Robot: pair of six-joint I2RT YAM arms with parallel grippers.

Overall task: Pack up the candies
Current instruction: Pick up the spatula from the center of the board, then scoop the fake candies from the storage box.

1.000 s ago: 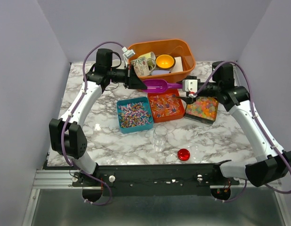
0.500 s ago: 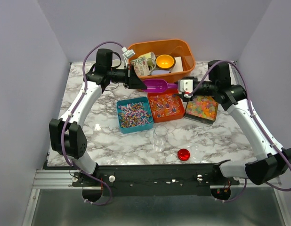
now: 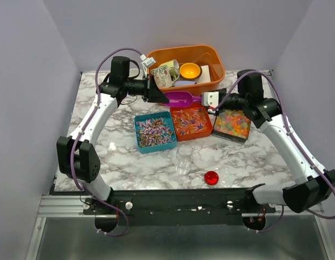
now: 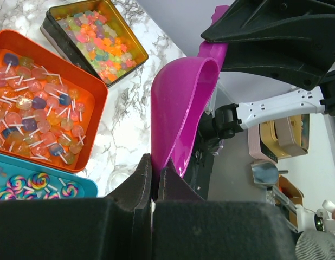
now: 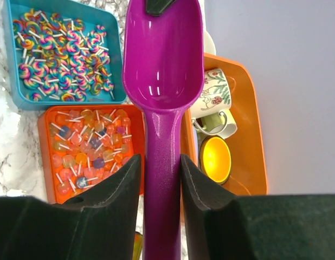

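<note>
The candies lie in three trays: swirl lollipops in a teal tray [image 3: 154, 131], round lollipops in an orange tray [image 3: 191, 122] and jelly beads in a dark tin [image 3: 232, 123]. A purple scoop [image 3: 180, 98] hangs level above the orange tray, between both arms. My left gripper [image 4: 155, 168] is shut on the rim of the scoop's bowl [image 4: 184, 108]. My right gripper [image 5: 161, 162] has its jaws against both sides of the scoop's handle [image 5: 162, 179]. The scoop's bowl [image 5: 163, 54] holds nothing.
An orange bin [image 3: 211, 54] at the back holds a patterned mug [image 3: 166, 73] and a yellow bowl [image 3: 189, 71]. A clear jar [image 3: 184, 160] stands in front of the trays, with a small red lid [image 3: 211, 177] to its right.
My right gripper has moved left along the scoop's handle and its jaws have narrowed onto it. The left gripper and the scoop have stayed in place.
</note>
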